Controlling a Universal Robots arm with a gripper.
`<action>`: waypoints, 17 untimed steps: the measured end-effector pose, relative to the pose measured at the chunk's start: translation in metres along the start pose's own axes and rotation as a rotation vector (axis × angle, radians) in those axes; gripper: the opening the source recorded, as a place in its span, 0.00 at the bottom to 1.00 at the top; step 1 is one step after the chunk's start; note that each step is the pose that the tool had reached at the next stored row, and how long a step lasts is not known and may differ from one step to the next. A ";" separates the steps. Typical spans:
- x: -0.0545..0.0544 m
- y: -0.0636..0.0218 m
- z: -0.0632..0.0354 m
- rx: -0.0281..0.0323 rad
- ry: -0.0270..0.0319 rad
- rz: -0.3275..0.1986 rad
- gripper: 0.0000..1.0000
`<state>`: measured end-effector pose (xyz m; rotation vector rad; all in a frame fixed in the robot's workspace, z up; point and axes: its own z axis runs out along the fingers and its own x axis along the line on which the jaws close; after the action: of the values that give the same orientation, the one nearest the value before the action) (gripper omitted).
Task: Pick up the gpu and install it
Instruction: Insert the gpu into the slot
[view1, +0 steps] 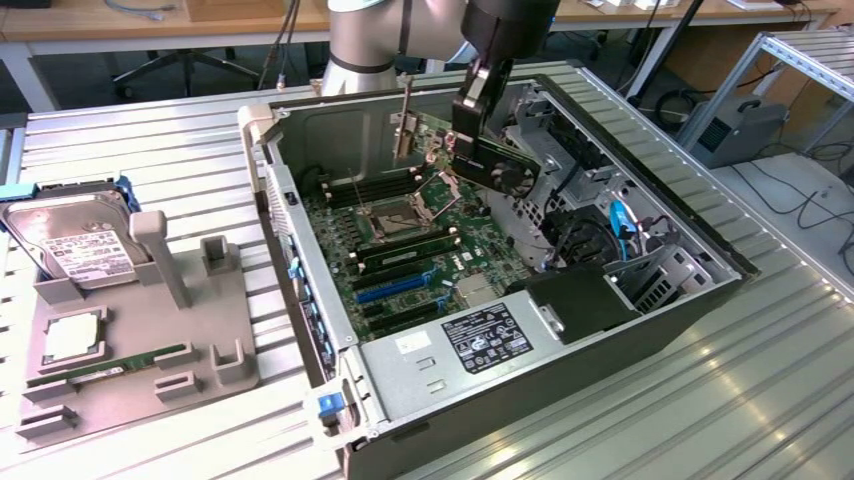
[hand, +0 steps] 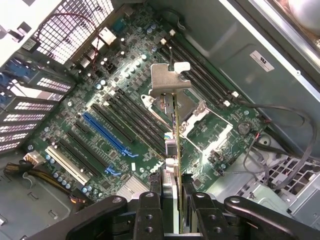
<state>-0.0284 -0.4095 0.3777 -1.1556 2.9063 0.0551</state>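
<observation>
Gripper (hand: 174, 200) is clamped on the gpu (hand: 172, 147), its two fingers (hand: 150, 210) pressing the card's flat faces from either side, so the jaws stand narrowed to the card's thin thickness. The card reaches away from the fingertips, seen edge-on from the wrist, and its silver bracket (hand: 167, 82) sits at one end. In the exterior view the gpu (view1: 505, 168) hangs just under the hand, tilted, inside the open computer case (view1: 694, 300) and clear of the motherboard (hand: 100, 85) that lies beyond it. The expansion slots, among them the long blue slot (hand: 107, 132), lie off to one side of the card's line and apart from it, so nothing is seated yet. As a thing to handle, the card looks light and stiff. It should not sag in a grip at one end, but it is probably fragile, with exposed components on its faces and a contact edge that would suffer from scraping or a crooked push. A pinch across the flat faces near the middle, as here, seems sound, though smooth surfaces could let it pivot between the pads. The bracket is likely the sturdiest part, and its bent tab could catch on the case wall.
</observation>
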 end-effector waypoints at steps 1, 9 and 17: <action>0.000 0.0000 0.0000 0.0000 0.0001 -0.002 0.27; 0.000 0.0000 0.0000 -0.0005 0.0006 -0.020 0.27; 0.000 0.0000 0.0000 -0.0009 0.0010 -0.037 0.27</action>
<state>-0.0284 -0.4095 0.3777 -1.2094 2.8850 0.0555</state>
